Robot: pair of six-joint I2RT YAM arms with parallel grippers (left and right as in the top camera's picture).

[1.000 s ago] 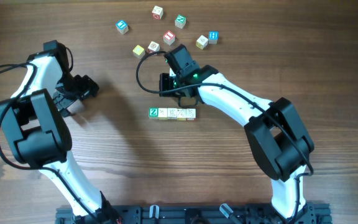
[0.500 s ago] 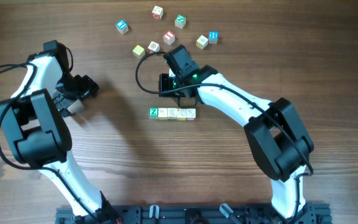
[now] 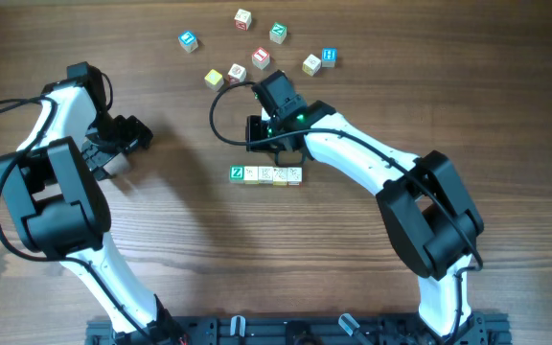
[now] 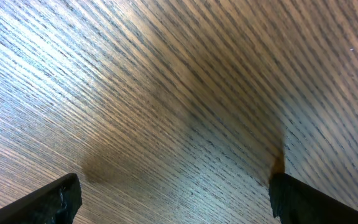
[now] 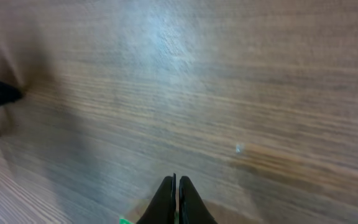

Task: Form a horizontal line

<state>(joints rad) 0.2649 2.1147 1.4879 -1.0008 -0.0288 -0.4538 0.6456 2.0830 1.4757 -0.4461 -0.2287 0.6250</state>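
The horizontal line (image 3: 265, 174) lies mid-table, just on the near side of your right arm's wrist. At its left end sits a green-faced cube (image 3: 237, 172) with a white Z you can read clearly. The cream and pale yellow cubes touching it to the right carry faint marks too small to make out. The cubes are small, square-edged wooden blocks, set edge to edge in a straight row.

Farther back, loose cubes are scattered. A blue one (image 3: 329, 56) on the right shows a white H. Another blue one (image 3: 189, 40) on the left, a teal one (image 3: 278, 33) and a red one (image 3: 261, 57) have letters you cannot read.

The table (image 3: 448, 77) is dark brown wood with a fine streaked grain.

Your right gripper (image 5: 176, 190) has its thin black fingers pressed together with nothing between them. A sliver of green shows at the bottom edge beside them.

Your left gripper (image 4: 174, 199) is spread wide over bare wood on the left and holds nothing.
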